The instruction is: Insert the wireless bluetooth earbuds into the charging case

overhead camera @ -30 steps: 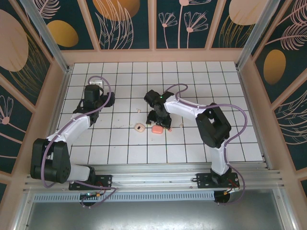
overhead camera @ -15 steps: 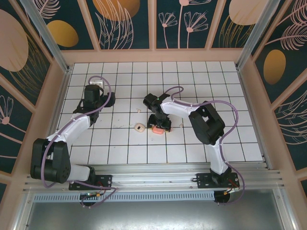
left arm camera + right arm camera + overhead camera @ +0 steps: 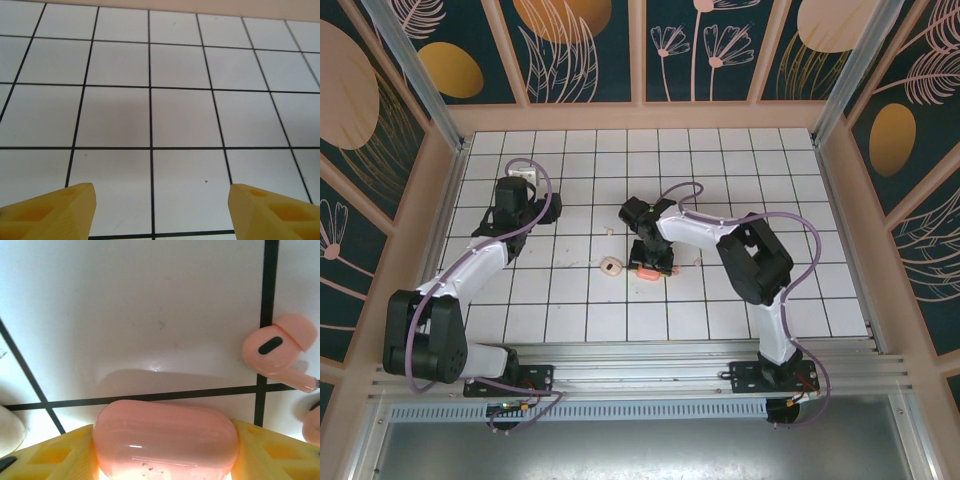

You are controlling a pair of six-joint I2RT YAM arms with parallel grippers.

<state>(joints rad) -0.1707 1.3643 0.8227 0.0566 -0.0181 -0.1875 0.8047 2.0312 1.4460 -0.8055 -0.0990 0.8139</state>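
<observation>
Pink earbud (image 3: 277, 351) lies on the white-tiled tabletop (image 3: 150, 305), across a black grout line, stem pointing right, just beyond and right of the right tool (image 3: 165, 450); clear of the pink case (image 3: 165, 437). A second pink rounded piece (image 3: 313, 424) is cut by the right frame edge; identity cannot be confirmed.

Pink case, lid closed, sits on the tabletop between the yellow fingers (image 3: 55, 455) of the right tool; both fingers press against its ends, so the tool is closed onto the case at a medium width. A pale beige rounded shape (image 3: 7, 432) shows just left of the left finger.

From overhead, the pink case (image 3: 645, 272) is near mid-tabletop under the right tool (image 3: 650, 262); the beige case (image 3: 611, 266) lies just to its left, apart from it, with a dark spot on its upper face; a tiny beige piece (image 3: 608, 231) rests a tile or so farther back.

Left tool (image 3: 520, 178) is well apart at far left; in its wrist view the left tool (image 3: 161, 202) stands wide, nothing between the fingers, bare tiles beneath.
</observation>
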